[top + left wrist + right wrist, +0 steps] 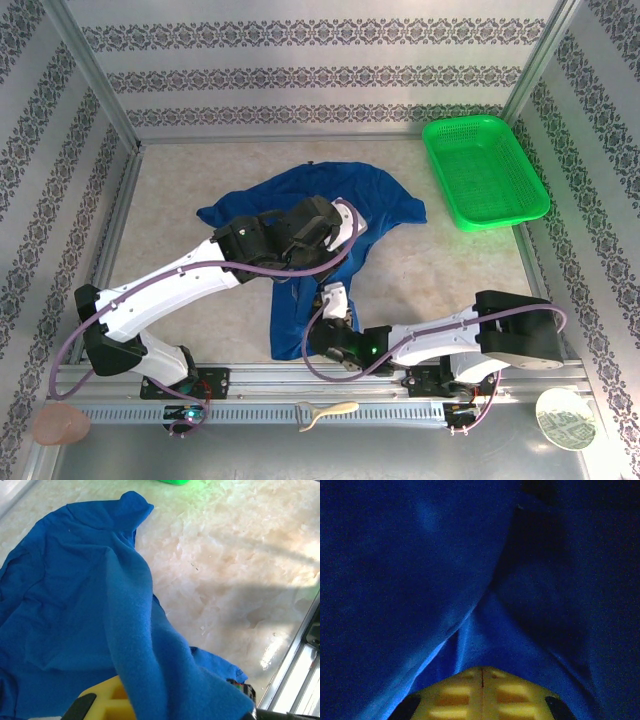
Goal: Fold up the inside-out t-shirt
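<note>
Cloth is held at two points. On the left, the left gripper (345, 225) is clamped shut on a raised ridge of the inside-out t-shirt (300, 195), which is spread crumpled across the middle of the table (440, 280), with one strip running toward the near edge. On that strip the right gripper (335, 298) is closed; folds are drawn in to its tips, so a pinch of fabric is judged likely. Further right, the green basket (485, 170) is set well apart. If only one layer is caught, the shirt could be bunched rather than folded; if the arms are moved unevenly, the thin cloth could be twisted or pulled free.
</note>
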Robot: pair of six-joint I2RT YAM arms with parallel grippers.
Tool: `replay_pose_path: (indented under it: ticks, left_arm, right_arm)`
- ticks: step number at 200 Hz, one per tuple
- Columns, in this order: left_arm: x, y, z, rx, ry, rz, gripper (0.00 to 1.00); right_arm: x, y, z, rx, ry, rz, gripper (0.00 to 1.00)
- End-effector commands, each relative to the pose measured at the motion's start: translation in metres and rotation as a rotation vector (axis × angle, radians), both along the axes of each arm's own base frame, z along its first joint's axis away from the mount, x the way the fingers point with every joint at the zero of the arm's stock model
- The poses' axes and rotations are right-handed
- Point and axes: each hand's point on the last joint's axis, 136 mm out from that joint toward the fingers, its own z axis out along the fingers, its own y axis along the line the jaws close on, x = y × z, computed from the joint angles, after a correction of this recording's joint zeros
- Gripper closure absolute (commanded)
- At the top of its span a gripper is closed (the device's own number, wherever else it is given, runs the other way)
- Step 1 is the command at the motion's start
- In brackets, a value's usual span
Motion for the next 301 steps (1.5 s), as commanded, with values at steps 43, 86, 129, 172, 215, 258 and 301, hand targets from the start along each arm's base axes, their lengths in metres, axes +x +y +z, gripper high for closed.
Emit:
replay_pose_path:
  ticks: [43,86,129,172,215,258,301]
  left_arm:
    - [-0.013,0.009,0.039,-0.094,-0.002,-0.034,1.0]
    - [-0.02,-0.005,0.056,-0.166,0.033,-0.075,1.0]
    - [-0.034,-0.015,0.088,-0.275,0.072,-0.132,1.0]
    - [-0.042,-0.022,0.099,-0.351,0.113,-0.156,1.0]
    - [-0.058,-0.034,0.091,-0.404,0.213,-0.193,1.0]
    - [-0.048,-0.003,0.089,-0.391,0.115,-0.083,1.0]
    - [-0.042,0.005,0.086,-0.35,0.084,-0.052,1.0]
  right_arm:
    - [0.052,-0.028,-0.021,0.08,0.185,-0.059,1.0]
    - [0.069,0.003,-0.019,0.103,0.233,-0.033,1.0]
    - [0.109,0.001,-0.049,0.251,0.403,-0.182,1.0]
    - [0.129,0.013,-0.058,0.314,0.493,-0.215,0.98]
    - [0.146,-0.022,-0.052,0.392,0.48,-0.355,0.85]
    - [0.149,-0.061,-0.04,0.448,0.448,-0.393,0.85]
    - [0.148,-0.058,-0.036,0.514,0.433,-0.363,0.87]
